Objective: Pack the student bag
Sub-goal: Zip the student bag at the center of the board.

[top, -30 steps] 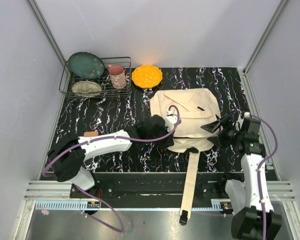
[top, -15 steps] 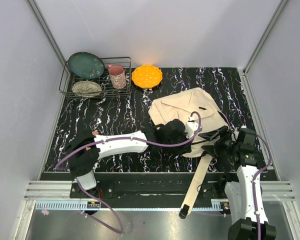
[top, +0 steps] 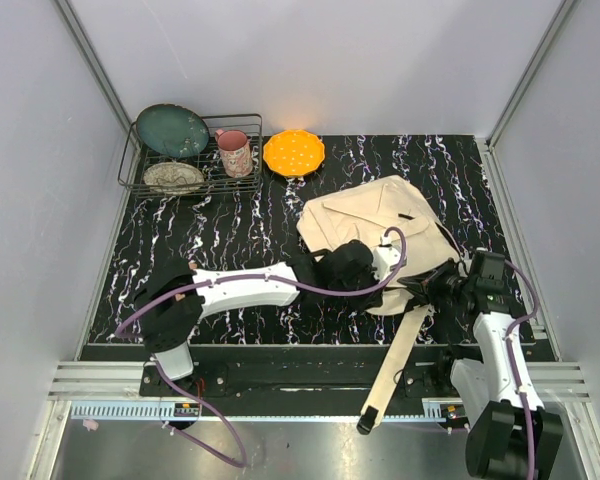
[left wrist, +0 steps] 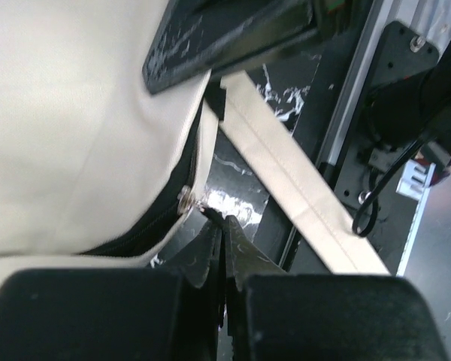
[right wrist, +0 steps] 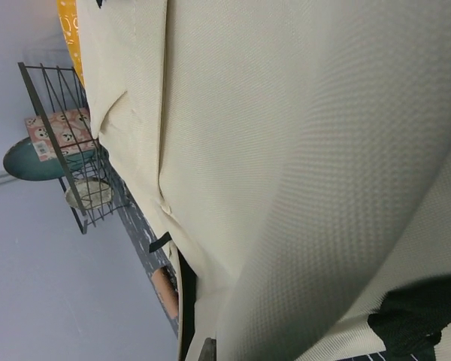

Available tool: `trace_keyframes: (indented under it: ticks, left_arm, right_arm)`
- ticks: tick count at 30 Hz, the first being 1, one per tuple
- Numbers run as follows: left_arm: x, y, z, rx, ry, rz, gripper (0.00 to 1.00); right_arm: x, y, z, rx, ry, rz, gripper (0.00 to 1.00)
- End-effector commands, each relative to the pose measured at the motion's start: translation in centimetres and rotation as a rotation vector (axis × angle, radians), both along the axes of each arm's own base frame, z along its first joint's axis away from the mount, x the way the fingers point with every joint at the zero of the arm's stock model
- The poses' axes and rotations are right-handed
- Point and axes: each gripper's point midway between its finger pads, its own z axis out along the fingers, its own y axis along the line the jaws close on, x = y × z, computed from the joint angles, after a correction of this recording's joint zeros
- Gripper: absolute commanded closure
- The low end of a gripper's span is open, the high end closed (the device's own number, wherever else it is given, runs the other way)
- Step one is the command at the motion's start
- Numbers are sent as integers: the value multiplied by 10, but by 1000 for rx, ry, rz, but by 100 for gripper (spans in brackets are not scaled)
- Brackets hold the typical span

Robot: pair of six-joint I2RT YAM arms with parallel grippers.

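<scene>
Below, black marbled tabletop (top: 242, 232), pale grey walls (top: 330, 60).

left arm (top: 240, 288) stretched right | left pincer (left wrist: 219, 226) closed | right arm (top: 495, 335) folded | right pincer (top: 432, 285) closed

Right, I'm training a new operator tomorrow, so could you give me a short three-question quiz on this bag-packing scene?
1. True or false: the left pincer is wide open.
2. Over which edge of the table does the backpack let its long strap hang? A) far B) near C) left
3. Fill in: the mug in the wire rack is ____ in colour.

Key: 1 false, it is shut; 2 B; 3 pink.
</scene>
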Motion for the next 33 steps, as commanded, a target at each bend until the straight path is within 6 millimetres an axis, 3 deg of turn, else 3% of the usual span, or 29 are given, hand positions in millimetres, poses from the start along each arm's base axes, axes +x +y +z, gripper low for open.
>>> trace_keyframes:
  ticks: [1,6,10,15,22,23,29,31,32,33]
  left_arm:
    - [7,16,23,-46,-55,20,100]
    - [40,65,-3,0,-12,151,100]
    - [72,101,-9,31,-16,242,100]
    - [90,121,-20,104,-18,265,100]
    - [143,168,-59,240,28,433,100]
    - [150,168,-57,239,30,439,100]
    - [149,175,-59,249,60,401,100]
    - [131,171,-54,225,125,317,100]
    - [120,164,-41,190,166,248,100]
    - [94,156,-25,130,234,146,100]
  right_arm:
    - [18,-24,13,-200,-112,-30,100]
    - [9,-38,5,-326,-89,-35,100]
    - [5,-37,-5,-320,-70,-30,100]
    - [3,-40,-9,-343,-65,-26,100]
    - [0,-41,-3,-370,-83,-16,100]
    - [-1,-41,-2,-371,-86,-17,100]
    - [0,-41,5,-370,-108,-19,100]
    - [1,-42,7,-376,-113,-27,100]
    - [4,-42,11,-376,-126,-32,100]
    - [6,-43,13,-378,-134,-33,100]
